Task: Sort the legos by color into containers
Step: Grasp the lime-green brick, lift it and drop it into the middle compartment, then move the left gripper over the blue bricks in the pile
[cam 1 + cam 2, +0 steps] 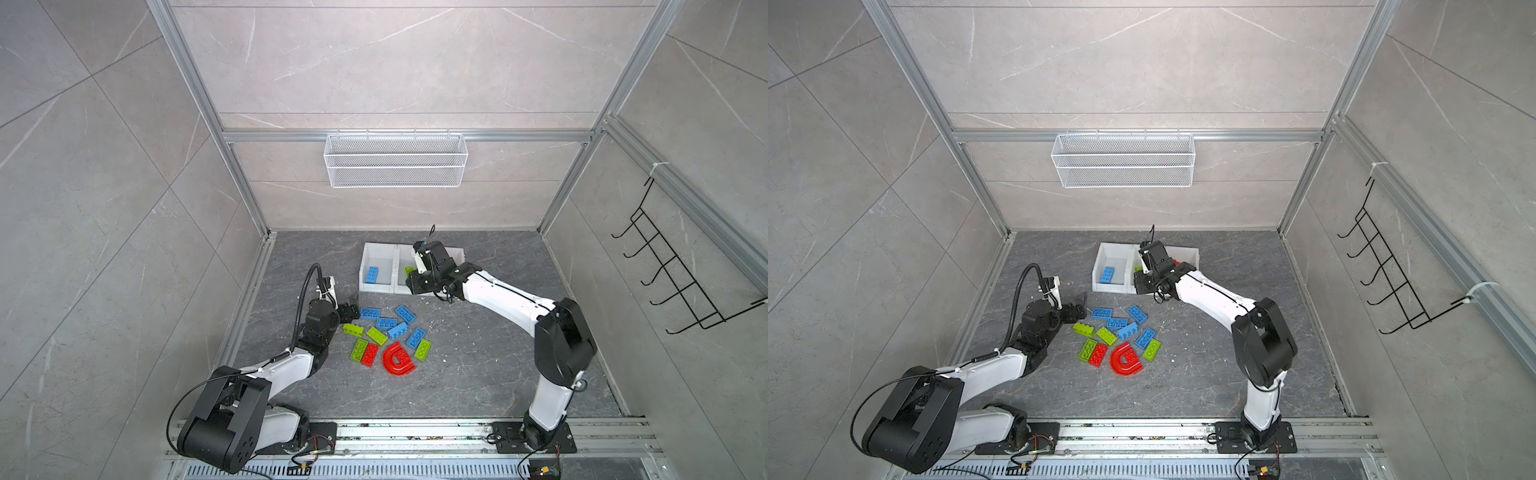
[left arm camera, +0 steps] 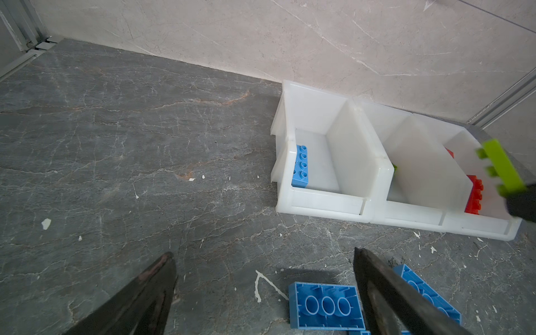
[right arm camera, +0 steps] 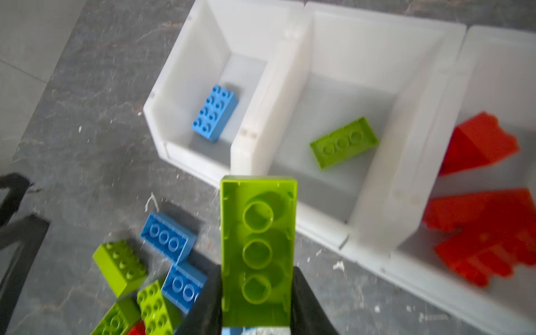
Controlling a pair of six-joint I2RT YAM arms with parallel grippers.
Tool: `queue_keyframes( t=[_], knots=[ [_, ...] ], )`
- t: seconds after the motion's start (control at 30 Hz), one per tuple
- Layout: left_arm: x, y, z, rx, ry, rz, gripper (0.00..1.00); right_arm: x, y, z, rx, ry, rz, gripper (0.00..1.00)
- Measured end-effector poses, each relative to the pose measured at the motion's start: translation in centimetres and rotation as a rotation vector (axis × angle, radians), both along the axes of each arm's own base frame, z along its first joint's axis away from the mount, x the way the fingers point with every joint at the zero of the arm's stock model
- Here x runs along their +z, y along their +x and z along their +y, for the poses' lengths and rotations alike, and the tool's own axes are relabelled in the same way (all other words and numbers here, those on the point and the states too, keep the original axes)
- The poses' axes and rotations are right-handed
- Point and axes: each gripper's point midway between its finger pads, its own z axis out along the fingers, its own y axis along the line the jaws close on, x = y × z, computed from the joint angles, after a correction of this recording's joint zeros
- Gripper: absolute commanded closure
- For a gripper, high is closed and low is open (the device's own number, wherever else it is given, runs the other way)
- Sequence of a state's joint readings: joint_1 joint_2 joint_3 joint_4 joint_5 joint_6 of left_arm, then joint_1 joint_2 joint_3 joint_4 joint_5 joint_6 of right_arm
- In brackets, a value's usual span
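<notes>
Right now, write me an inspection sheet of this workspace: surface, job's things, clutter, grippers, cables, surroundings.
Surface: dark grey marbled table.
Job's things: loose bricks, blue, green and red, piled mid-table; three joined white bins behind them hold a blue brick, a green brick and red pieces, one colour each.
Clutter: small white flecks scattered on the table.
Grippers: left gripper open, low beside the pile, holding nothing; right gripper shut on a second green brick at the bins' front edge.
Cables: black hose arches up at the left; loose wires along the front edge.
Surroundings: white wire basket on the back wall; black hook rack on the right wall.
</notes>
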State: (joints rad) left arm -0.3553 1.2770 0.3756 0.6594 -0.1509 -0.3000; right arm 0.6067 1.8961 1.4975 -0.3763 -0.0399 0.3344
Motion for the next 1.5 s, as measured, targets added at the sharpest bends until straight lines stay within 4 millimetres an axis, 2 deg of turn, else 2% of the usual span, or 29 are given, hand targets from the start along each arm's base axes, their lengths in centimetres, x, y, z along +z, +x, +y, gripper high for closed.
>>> queue_keyframes(
  t=[0.13, 0.27, 0.33, 0.43, 0.57, 0.63, 0.73, 0.83, 0.9, 1.0, 1.17, 1.23, 1.37, 1.5],
  knots=[
    [0.0, 0.0, 0.0, 0.000, 0.000, 0.000, 0.03, -1.4, 3.3, -0.1, -0.019, 0.002, 0.005, 0.77],
    [0.0, 0.0, 0.0, 0.002, 0.000, -0.001, 0.03, -1.8, 5.6, 0.0, -0.034, 0.019, 0.001, 0.70],
    [0.1, 0.0, 0.0, 0.002, 0.000, -0.002, 0.03, -1.7, 6.8, -0.1, -0.041, 0.028, -0.004, 0.53],
    [0.1, 0.0, 0.0, 0.002, 0.001, -0.002, 0.02, -1.6, 7.6, -0.4, -0.046, 0.037, -0.007, 0.36],
    [0.0, 0.0, -0.1, -0.005, -0.001, -0.001, 0.02, -1.4, 7.7, -1.2, -0.031, 0.037, -0.012, 0.32],
    [0.0, 0.0, -0.1, -0.008, 0.000, 0.000, 0.01, -1.5, 6.5, -2.0, -0.024, 0.043, -0.009, 0.30],
    [-0.1, -0.2, -0.7, -0.033, 0.004, 0.001, 0.01, -0.8, 2.8, -4.1, -0.013, 0.064, -0.010, 0.31],
    [-0.1, -0.3, -1.6, -0.069, 0.024, 0.002, 0.01, 1.5, -1.5, -6.0, -0.008, 0.143, -0.090, 0.30],
    [0.1, -0.4, -2.8, -0.107, 0.048, -0.002, 0.01, 2.9, -4.3, -7.2, -0.007, 0.207, -0.164, 0.29],
    [0.9, -0.8, -5.7, -0.198, 0.102, -0.018, 0.01, 3.4, -6.7, -8.3, -0.001, 0.269, -0.258, 0.29],
    [3.9, -2.2, -12.9, -0.431, 0.197, -0.053, 0.03, 0.7, -8.3, -9.0, 0.002, 0.288, -0.292, 0.30],
    [5.2, -2.8, -15.1, -0.522, 0.211, -0.059, 0.03, 0.1, -8.9, -9.2, 0.004, 0.293, -0.302, 0.29],
    [6.1, -3.3, -17.3, -0.653, 0.245, 0.032, 0.05, 1.3, -9.6, -9.5, 0.003, 0.341, -0.373, 0.29],
    [4.9, -4.3, -18.2, -0.733, 0.255, 0.157, 0.08, 3.0, -9.3, -9.3, 0.002, 0.382, -0.435, 0.29]
  ],
)
